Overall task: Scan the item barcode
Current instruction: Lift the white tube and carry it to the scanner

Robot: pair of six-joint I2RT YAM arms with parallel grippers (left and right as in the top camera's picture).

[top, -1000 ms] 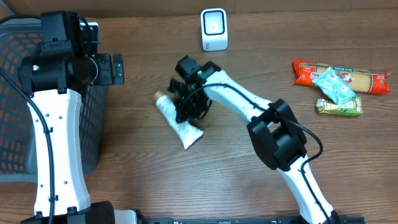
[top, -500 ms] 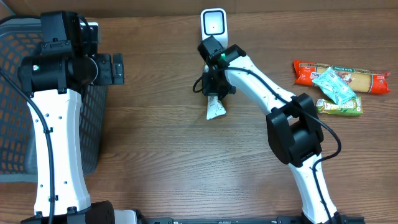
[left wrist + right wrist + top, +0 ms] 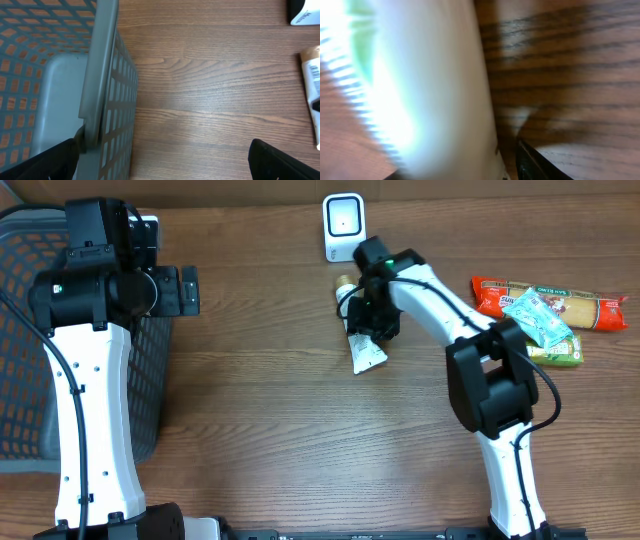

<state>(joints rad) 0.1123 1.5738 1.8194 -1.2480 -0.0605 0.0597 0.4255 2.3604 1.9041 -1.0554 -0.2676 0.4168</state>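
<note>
The item is a white tube (image 3: 366, 352) with a tan cap. It lies on the wooden table just below the white barcode scanner (image 3: 344, 227). My right gripper (image 3: 376, 316) is over the tube's upper half. In the right wrist view the blurred tube (image 3: 420, 90) fills the left side. A strip of bare wood separates it from the black finger (image 3: 535, 162), so the jaws stand open around it. My left gripper (image 3: 162, 167) is wide open and empty beside the basket. The left wrist view also catches the tube (image 3: 311, 75) at its right edge, barcode stripes showing.
A dark mesh basket (image 3: 20, 330) stands at the table's left edge, its rim (image 3: 100, 75) right under my left wrist. A red packet (image 3: 590, 308), a teal pouch (image 3: 540, 318) and a green bar (image 3: 545, 352) lie at the far right.
The right arm carried the tube from the table's middle up and right to just below the scanner, and its jaws have parted from the tube. The left arm has not moved.
</note>
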